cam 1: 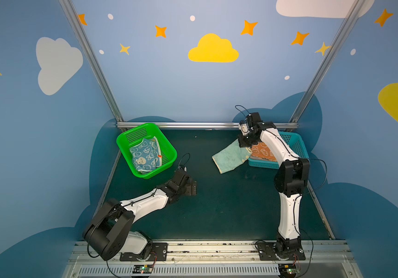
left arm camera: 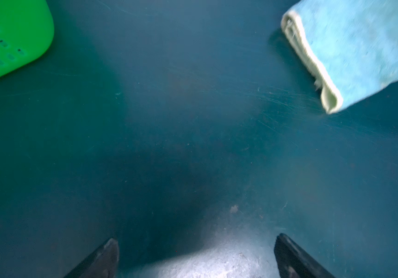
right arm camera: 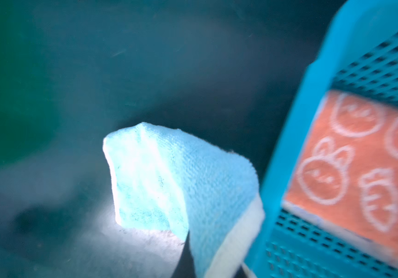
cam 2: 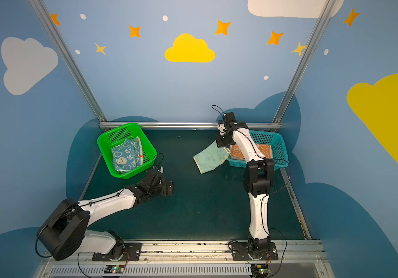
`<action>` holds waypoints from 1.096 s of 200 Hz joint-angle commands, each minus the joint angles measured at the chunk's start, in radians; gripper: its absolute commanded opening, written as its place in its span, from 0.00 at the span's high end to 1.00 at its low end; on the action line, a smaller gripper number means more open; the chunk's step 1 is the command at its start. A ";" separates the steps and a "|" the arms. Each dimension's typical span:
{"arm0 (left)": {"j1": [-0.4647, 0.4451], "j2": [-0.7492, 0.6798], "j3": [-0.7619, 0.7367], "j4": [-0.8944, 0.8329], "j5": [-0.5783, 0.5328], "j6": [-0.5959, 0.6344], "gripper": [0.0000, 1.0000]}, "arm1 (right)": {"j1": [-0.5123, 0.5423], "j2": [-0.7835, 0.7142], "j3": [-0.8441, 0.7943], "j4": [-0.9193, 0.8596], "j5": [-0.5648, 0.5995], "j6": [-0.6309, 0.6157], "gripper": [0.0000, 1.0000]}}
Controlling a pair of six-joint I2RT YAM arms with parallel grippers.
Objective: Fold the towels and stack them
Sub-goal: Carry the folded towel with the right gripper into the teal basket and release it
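A dark green mat [cam 1: 217, 204] covers the table. At its upper left sits a green basket [cam 1: 136, 134] holding a crumpled blue towel [cam 1: 145, 156] printed with white rabbits. At the upper right a teal basket [cam 1: 263, 164] holds a flat orange towel [cam 1: 259, 150], partly hidden in both top views by the right arm that reaches over it. The right wrist view shows white rabbits and carrots on that orange towel [right arm camera: 361, 168]; any lettering is too blurred to read.

The right gripper [cam 1: 242, 144] is pinched tight on one end of a folded pale blue towel [cam 1: 230, 157], just left of the teal basket's rim. The towel's long axis slants from the gripper at the upper right down to the lower left, where a cream hem [left arm camera: 313, 62] runs across its end. That low end touches the mat.

The left gripper [left arm camera: 196, 240] hovers low over bare mat at centre left with its fingers spread wide and nothing between them. It is just below and to the right of the green basket and well apart from the pale towel.
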 commanded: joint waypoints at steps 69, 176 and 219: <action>0.006 -0.080 -0.007 -0.050 -0.039 -0.005 0.00 | -0.174 -0.039 0.001 0.043 -0.019 -0.065 1.00; 0.007 -0.120 -0.008 -0.101 -0.072 -0.024 0.00 | -0.367 0.001 -0.048 0.158 -0.045 -0.107 1.00; 0.009 -0.123 -0.002 -0.115 -0.080 -0.023 0.00 | -0.425 0.038 -0.048 0.166 -0.058 -0.125 1.00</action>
